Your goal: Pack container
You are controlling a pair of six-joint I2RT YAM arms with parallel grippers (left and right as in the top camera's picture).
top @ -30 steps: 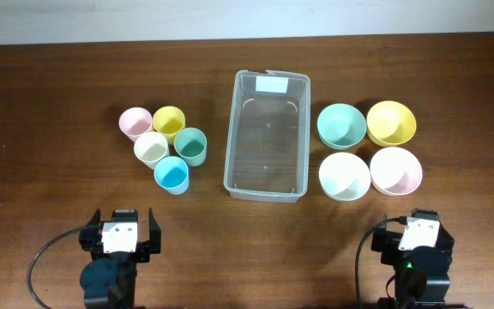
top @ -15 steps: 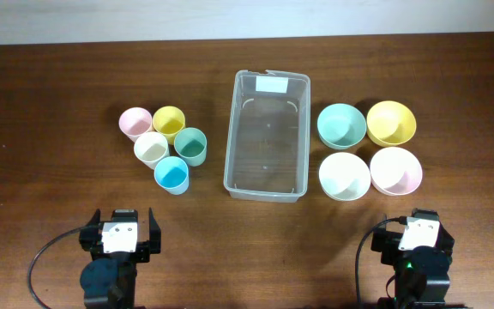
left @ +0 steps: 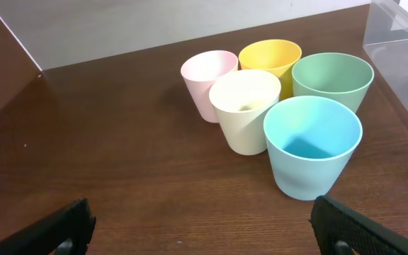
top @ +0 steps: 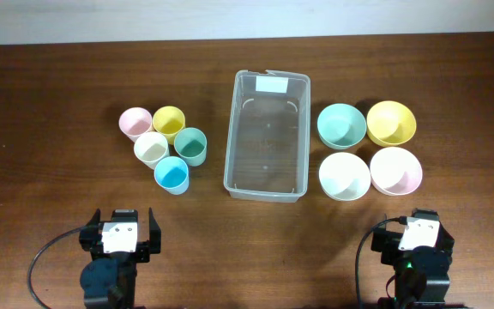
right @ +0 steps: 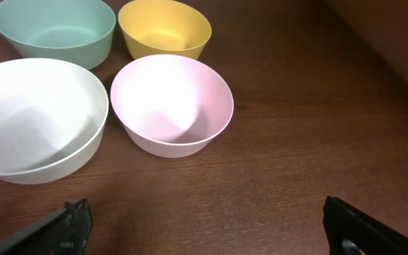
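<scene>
Zero changed over that last second: my left gripper (top: 123,221) and right gripper (top: 418,225) sat parked along the bottom edge, jaws wide apart, holding nothing. Container (top: 267,142) stood empty mid-frame, cups (top: 168,148) left, bowls (top: 369,150) right, so packing hadn't started

A robotics lab is suggested: a cabled left arm (top: 110,273) and right arm (top: 415,273) are stationed at a wood-grain table (top: 50,180) against a plain white wall (top: 144,17), where pastel cups (top: 151,148), bowls (top: 344,176) and a clear bin (top: 267,142) are tidily grouped.
</scene>
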